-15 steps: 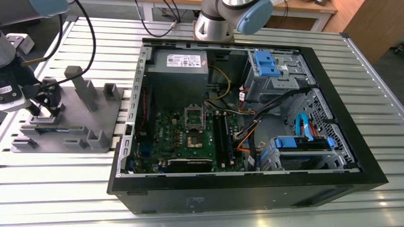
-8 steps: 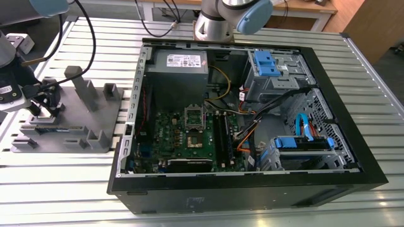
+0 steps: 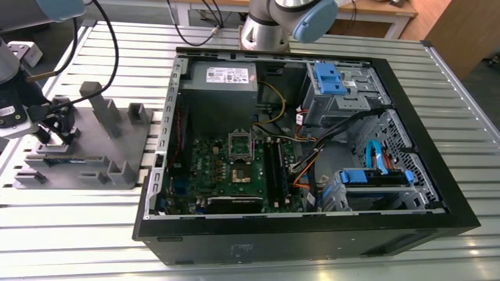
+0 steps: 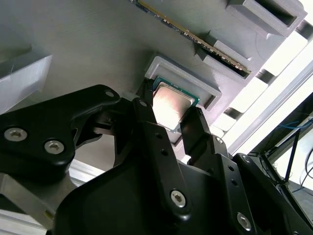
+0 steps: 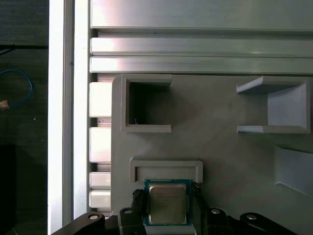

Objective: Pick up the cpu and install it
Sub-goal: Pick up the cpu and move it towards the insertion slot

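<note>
The cpu (image 4: 170,104) (image 5: 167,205), silver top and green rim, lies flat on the grey fixture (image 3: 86,158) (image 4: 88,44) (image 5: 220,147), at the open side of a shallow raised pocket (image 4: 182,74) (image 5: 166,166). Whether it rests on the fixture's surface or is lifted just clear of it, I cannot tell. The gripper (image 4: 168,110) (image 5: 167,193) is right on it: in both wrist views the two black fingers (image 4: 152,134) (image 5: 138,199) stand one on each side of the chip, drawn in narrow and pressed against its opposite edges.

Near the pocket on that fixture, a long thin memory stick (image 4: 195,40) with a gold edge stands in its slot. In the exterior view the gripper (image 3: 58,132) hangs low over the fixture's left end, among its upright grey posts.

The fixture lies on a slatted metal table (image 3: 78,234). Just beside the fixture, to the exterior view's right, is the open computer case (image 3: 437,193), and the green motherboard (image 3: 242,170) lies on the case floor, well apart from the fixture's pocket.
</note>
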### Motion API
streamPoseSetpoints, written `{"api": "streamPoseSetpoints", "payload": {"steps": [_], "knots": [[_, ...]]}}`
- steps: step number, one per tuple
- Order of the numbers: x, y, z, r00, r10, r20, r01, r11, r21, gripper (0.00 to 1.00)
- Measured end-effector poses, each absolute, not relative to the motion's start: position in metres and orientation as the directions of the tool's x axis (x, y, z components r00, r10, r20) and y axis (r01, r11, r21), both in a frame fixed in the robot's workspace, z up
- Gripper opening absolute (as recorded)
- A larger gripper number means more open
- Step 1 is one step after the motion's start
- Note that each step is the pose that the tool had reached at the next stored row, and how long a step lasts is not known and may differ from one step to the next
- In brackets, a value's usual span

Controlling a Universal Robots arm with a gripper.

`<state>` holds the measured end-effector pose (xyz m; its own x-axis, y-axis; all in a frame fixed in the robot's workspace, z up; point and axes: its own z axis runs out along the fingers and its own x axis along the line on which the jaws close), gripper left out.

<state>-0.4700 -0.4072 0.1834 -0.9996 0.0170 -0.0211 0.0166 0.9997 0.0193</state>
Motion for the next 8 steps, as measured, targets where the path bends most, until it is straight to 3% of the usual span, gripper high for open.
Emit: {"api": "streamPoseSetpoints", "payload": {"steps": [8], "knots": [[-0.4699,-0.4072,0.1860,-1.000,0.017,-0.021,0.017,1.000,0.020,0.47]]}}
